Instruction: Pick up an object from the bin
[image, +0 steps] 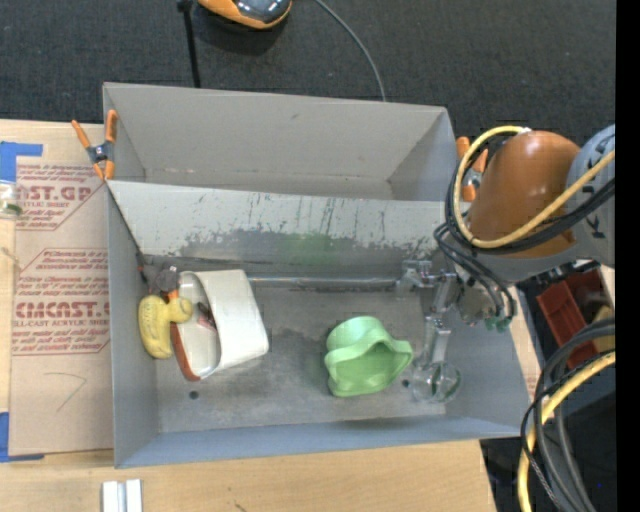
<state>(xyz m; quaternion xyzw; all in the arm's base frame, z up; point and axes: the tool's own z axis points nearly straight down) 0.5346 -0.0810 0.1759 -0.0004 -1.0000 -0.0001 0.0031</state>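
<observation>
Beneath the arm's orange domed cover (520, 190), your gripper (432, 376), whose opening you cannot tell, stands just beside the light-green soft plastic cup (362, 358), on the cup's arm-facing side.

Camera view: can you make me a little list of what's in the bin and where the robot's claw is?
bin: grey metal, four loose things inside
yellow duck: far left, against the white cup
white cup: left, lying on its side
reddish-brown thing: left, tucked beside the white cup
green cup: right of middle, near the front wall
gripper: low in the bin, just right of the green cup; touching or not, cannot tell
</observation>
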